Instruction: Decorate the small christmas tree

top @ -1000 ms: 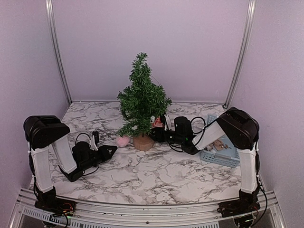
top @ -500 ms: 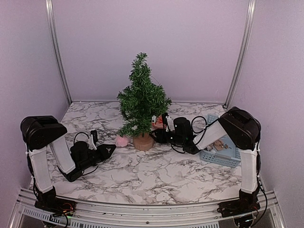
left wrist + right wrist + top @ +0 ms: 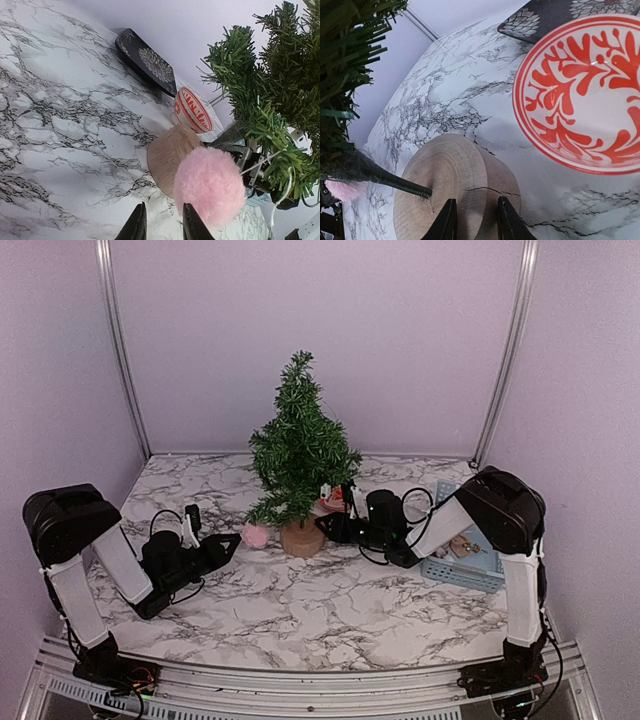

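The small christmas tree (image 3: 300, 445) stands mid-table on its round wooden base (image 3: 301, 538). A pink pompom (image 3: 257, 535) hangs from a branch, left of the base. My left gripper (image 3: 228, 545) lies low just left of the pompom. In the left wrist view this gripper (image 3: 162, 226) is open with nothing between its fingers, and the pompom (image 3: 210, 185) hangs just beyond its right fingertip. My right gripper (image 3: 324, 523) reaches in from the right, open by a narrow gap (image 3: 476, 222), its tips right before the base (image 3: 452, 185). A red-and-white bowl (image 3: 580, 95) lies beside the base.
A dark flat dish with a white flower pattern (image 3: 146, 61) lies behind the red-and-white bowl. A light-blue basket (image 3: 478, 575) holding small items stands at the right, under the right arm. Purple walls enclose the marble table (image 3: 330, 610) on three sides.
The right gripper's jaws have narrowed and it has dropped slightly toward the tree's base. The left arm's elbow has swung left, its gripper staying near the pompom.
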`<act>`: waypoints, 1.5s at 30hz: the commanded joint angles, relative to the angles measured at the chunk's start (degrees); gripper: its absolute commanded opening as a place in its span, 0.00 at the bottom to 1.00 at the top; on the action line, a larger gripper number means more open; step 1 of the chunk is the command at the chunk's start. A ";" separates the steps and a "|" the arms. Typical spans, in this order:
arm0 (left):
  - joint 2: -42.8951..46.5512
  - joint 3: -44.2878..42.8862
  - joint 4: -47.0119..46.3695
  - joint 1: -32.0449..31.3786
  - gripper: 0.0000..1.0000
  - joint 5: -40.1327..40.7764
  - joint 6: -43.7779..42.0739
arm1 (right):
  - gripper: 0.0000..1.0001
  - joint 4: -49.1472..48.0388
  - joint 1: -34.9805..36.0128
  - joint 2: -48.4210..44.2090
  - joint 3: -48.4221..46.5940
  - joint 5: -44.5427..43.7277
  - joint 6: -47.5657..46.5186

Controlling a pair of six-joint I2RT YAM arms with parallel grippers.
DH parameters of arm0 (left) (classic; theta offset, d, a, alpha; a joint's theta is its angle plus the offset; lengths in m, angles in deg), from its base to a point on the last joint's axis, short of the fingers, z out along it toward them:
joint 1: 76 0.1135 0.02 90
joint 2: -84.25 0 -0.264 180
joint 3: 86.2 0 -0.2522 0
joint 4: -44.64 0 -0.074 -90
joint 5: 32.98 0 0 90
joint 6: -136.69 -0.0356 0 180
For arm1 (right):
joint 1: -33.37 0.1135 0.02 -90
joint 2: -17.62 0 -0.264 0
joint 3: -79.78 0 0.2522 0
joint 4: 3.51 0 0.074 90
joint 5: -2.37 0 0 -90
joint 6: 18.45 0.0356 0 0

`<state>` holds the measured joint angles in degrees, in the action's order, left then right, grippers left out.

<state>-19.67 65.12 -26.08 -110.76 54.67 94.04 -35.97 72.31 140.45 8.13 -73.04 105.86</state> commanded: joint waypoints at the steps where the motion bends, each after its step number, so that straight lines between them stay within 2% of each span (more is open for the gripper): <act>1: 3.48 0.94 4.14 0.05 0.24 1.96 -1.61 | 0.26 -2.32 1.16 -1.70 3.35 1.83 3.26; 13: 14.42 0.97 15.23 0.06 0.25 4.16 -6.99 | 0.26 -4.80 4.44 -4.13 6.60 0.94 4.85; 19: 21.18 -0.38 24.42 0.05 0.26 5.00 -11.58 | 0.29 -0.51 4.05 -13.34 9.95 -2.49 1.39; 26: 30.64 -1.42 35.55 0.11 0.30 9.87 -18.08 | 0.33 11.35 0.62 -26.84 16.47 -3.59 -3.62; 31: 36.89 -3.20 43.73 0.13 0.42 12.10 -22.28 | 0.39 22.89 -4.91 -39.90 19.40 -3.88 -10.93; 35: 38.04 -4.95 46.58 0.13 0.45 11.61 -24.01 | 0.42 31.75 -13.05 -47.73 18.40 -2.74 -15.68; 41: 36.86 -7.40 47.64 0.13 0.46 9.03 -24.12 | 0.43 39.38 -27.44 -49.31 16.62 -2.63 -19.84; 45: 37.25 -8.14 47.97 0.13 0.46 7.80 -25.29 | 0.47 39.48 -35.12 -47.21 17.48 -1.80 -21.40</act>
<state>17.40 58.89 20.12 -110.76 64.26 70.83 -0.86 42.94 91.42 26.51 -75.60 87.89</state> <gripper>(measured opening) 0.461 0.443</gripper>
